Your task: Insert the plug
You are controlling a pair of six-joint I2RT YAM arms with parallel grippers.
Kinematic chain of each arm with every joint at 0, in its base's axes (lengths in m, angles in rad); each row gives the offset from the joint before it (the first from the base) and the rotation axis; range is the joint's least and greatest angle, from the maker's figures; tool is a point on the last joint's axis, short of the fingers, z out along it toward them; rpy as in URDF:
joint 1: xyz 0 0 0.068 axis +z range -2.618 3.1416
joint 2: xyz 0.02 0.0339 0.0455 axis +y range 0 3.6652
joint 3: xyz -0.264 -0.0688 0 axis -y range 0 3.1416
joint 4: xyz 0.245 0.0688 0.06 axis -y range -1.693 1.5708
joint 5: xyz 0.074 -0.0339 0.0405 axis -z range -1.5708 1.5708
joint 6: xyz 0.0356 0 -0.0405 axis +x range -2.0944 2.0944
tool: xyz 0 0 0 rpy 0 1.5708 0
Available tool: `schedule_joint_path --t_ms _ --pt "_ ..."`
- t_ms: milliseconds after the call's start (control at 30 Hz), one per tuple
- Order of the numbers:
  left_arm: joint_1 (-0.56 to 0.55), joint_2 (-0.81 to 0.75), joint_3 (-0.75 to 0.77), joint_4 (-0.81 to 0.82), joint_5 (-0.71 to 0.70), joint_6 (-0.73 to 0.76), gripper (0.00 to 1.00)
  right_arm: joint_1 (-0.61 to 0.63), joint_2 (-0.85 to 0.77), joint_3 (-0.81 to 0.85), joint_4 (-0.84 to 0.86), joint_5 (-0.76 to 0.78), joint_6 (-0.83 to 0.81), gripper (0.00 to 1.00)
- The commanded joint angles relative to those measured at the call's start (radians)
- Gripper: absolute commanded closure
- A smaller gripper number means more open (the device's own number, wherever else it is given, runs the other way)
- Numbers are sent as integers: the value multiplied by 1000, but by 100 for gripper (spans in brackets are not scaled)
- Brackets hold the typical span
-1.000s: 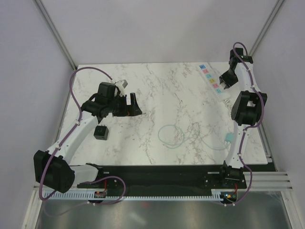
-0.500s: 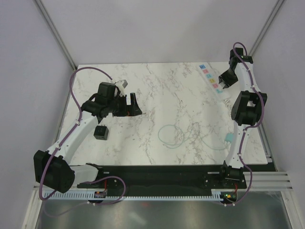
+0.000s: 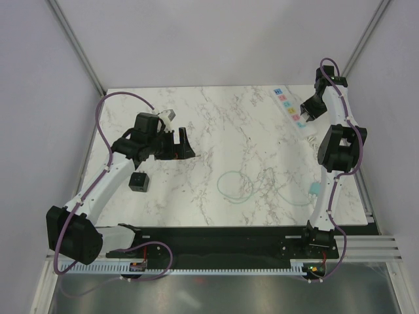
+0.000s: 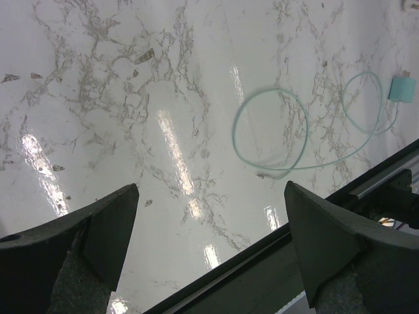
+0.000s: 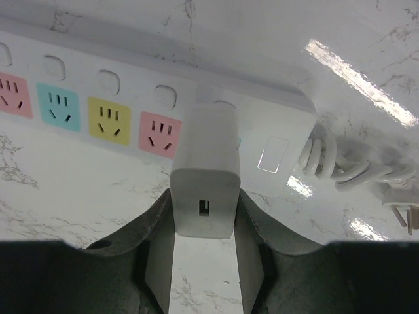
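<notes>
Black plug (image 3: 138, 182): matte cube, marble worktop (image 3: 222, 131)
Left end effector (image 4: 209, 196): wide, empty
Right end effector (image 5: 203, 204): clamps smooth white charger (image 5: 206, 150)

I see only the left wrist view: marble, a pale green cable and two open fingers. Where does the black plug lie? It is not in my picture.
Observer: The plug lies on the table, nearer the bases than the left claw and to its left.
Operator: And the power strip?
Observer: The power strip lies at the far right corner, under the right claw.
Operator: Is that claw empty?
Observer: No, it grips a white adapter standing on the strip.
</notes>
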Motion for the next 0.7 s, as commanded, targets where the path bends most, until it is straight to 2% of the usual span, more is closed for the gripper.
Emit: schedule_joint_path --t_ms 0,667 --pt "-6 -26 -6 5 -19 38 0 -8 -28 -12 -27 32 11 100" --pt "-4 -31 -6 4 -18 37 0 -8 -52 -20 -41 39 19 100"
